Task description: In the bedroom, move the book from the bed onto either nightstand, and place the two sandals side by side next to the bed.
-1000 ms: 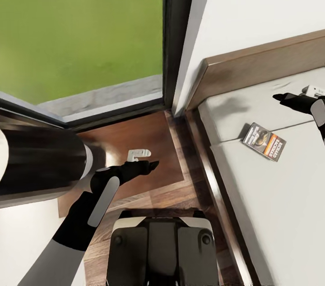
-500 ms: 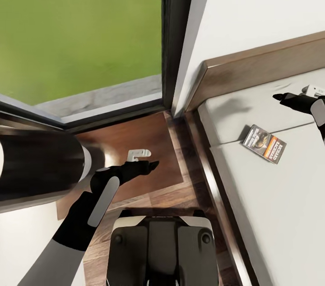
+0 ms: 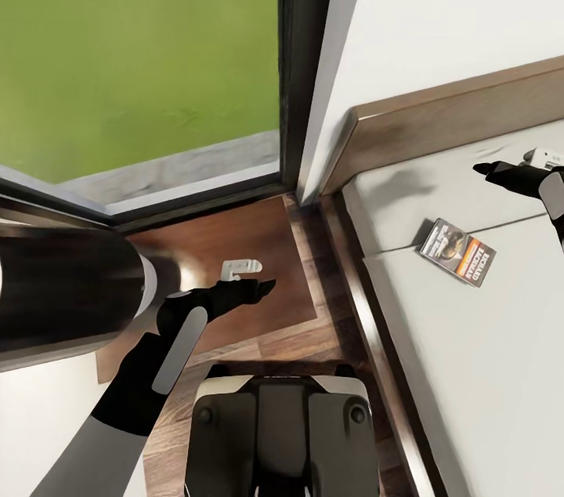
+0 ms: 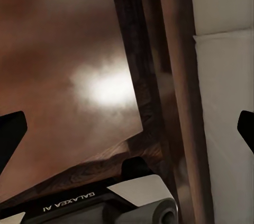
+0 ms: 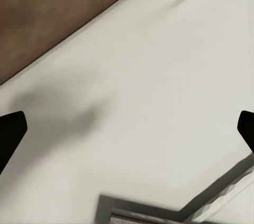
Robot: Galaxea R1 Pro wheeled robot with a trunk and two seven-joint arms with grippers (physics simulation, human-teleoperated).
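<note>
Partly cut off, right gripper [image 3: 501,170] hovers beyond book [image 3: 457,252] on bed [image 3: 470,371].

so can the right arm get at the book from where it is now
Probably yes. The right gripper hovers open above the mattress, and the book lies flat just beside it, with nothing between them or on top of it.

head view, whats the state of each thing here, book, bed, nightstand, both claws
book: lying flat, face up on the mattress, not gripped.
bed: bare mattress, only the book on the part in view.
nightstand: top bare apart from a bright glare patch.
left claw: open, empty, above the nightstand.
right claw: open, empty, over the mattress, apart from the book.
</note>
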